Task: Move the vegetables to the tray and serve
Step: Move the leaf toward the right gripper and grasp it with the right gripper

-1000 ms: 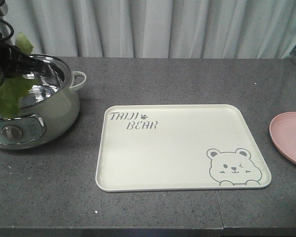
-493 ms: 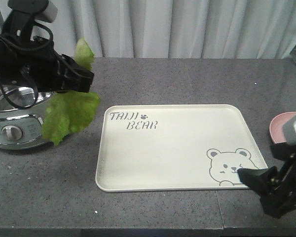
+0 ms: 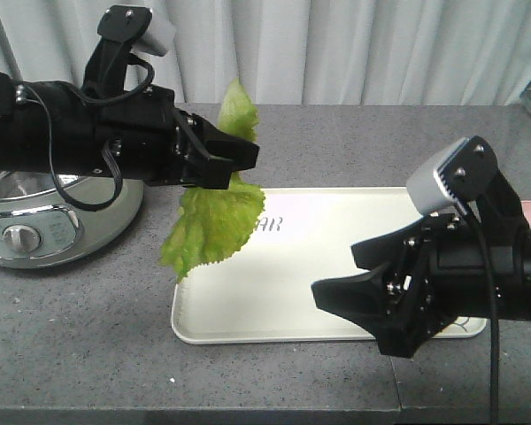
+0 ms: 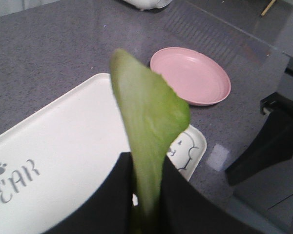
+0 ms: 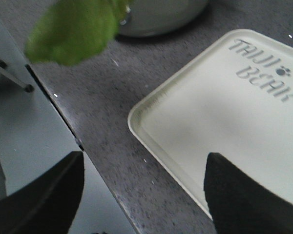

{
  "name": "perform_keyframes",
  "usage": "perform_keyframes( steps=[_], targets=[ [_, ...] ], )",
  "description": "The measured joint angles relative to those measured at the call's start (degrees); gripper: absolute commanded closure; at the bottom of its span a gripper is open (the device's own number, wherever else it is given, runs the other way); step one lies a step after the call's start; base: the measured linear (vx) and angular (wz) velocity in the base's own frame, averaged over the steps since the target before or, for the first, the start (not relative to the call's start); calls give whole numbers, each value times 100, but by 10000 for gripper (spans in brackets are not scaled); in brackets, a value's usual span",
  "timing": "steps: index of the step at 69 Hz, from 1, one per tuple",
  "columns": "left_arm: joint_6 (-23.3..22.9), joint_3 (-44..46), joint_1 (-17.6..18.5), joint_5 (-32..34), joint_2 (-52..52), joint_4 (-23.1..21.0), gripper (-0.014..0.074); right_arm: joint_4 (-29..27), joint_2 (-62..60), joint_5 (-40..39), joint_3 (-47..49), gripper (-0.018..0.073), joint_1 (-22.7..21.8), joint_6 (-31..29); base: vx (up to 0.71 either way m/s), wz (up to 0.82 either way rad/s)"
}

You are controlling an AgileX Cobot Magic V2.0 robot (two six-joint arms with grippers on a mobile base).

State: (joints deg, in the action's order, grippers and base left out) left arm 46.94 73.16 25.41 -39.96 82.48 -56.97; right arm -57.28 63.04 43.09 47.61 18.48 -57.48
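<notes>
While left fingers (image 3: 221, 161) pinch the vegetables (image 3: 214, 221), leaves hang below & poke above them, w/ tray (image 3: 319, 283) underneath; right fingers (image 3: 363, 292) spread over tray's front rim.

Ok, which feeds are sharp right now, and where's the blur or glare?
Front view: sharp, evenly lit, lettuce edges crisp. Left wrist: lettuce close to the lens and soft, pink plate clearer, pale glare patch on the counter. Right wrist: lettuce a blurred green smear, tray lettering readable.
</notes>
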Motion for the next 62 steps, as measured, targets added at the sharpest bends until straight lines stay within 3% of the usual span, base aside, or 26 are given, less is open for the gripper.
perform_keyframes(
  steps=[6,15,36,45,62],
  targets=[
    [353,0,0,-63,137,-541,544,-710,189,21,47,66,0,-488,0,0],
    [659,0,0,-159,266,-1000,544,-1641,486,16,47,66,0,-1119,0,0],
    [754,0,0,-159,277,-1163,544,-3421,1083,165,47,66,0,-2360,0,0],
    [755,0,0,-159,277,-1176,544,-3866,1349,294,47,66,20,-2693,0,0],
    [760,0,0,-159,277,-1186,544,-3957,1737,557,60,85,28,-2901,0,0]
  ],
)
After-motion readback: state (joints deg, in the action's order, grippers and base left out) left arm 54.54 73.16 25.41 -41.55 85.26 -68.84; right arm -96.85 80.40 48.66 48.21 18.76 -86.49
